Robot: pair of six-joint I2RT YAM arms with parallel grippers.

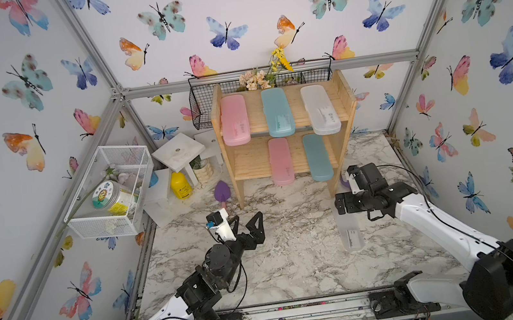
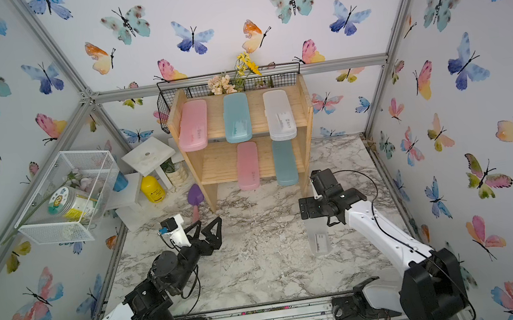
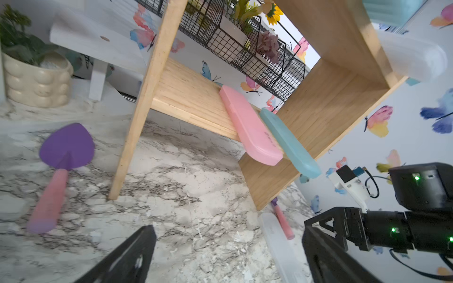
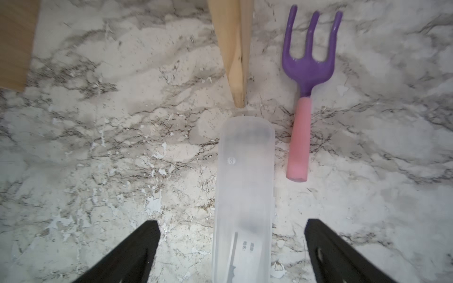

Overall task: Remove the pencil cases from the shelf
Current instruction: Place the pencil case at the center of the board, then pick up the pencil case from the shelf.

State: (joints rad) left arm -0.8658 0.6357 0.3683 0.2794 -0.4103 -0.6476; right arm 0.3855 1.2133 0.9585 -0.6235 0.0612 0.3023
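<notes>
White frosted pencil case (image 1: 349,232) lies flat on the marble tabletop (image 1: 297,273), off the shelf (image 1: 347,98); its far end sits just near the shelf's right front leg (image 4: 237,73). Judged status: one case of six removed, five to go.

Upper tier holds three: upper pink case (image 1: 234,120) at left; upper teal case (image 1: 277,112) in the middle; second frosted white case (image 1: 320,109) at right. Lower tier holds two, side by side toward the right: lower pink case (image 1: 280,161) and lower teal case (image 1: 317,157); the left part of that tier is bare.

Right gripper (image 4: 231,224) hangs over the near part of the removed case; its jaws stand wide apart, one on each side, neither touching; it holds nothing. Left gripper (image 1: 247,216) hovers over the tabletop near the shelf's left front leg; jaws apart, empty.

Edges: all five shelved cases overhang the front edge of their tier, which offers a free near end for gripping; raised side panels close the upper tier at left and right, so withdrawal probably has to run toward the near side. Purple trowel (image 1: 221,190) lies by the left front leg; purple fork (image 4: 308,61) lies just right of the removed case, apart from it.

Open room: the middle of the tabletop, between the two arms, is bare; it appears suitable for further set-downs.
</notes>
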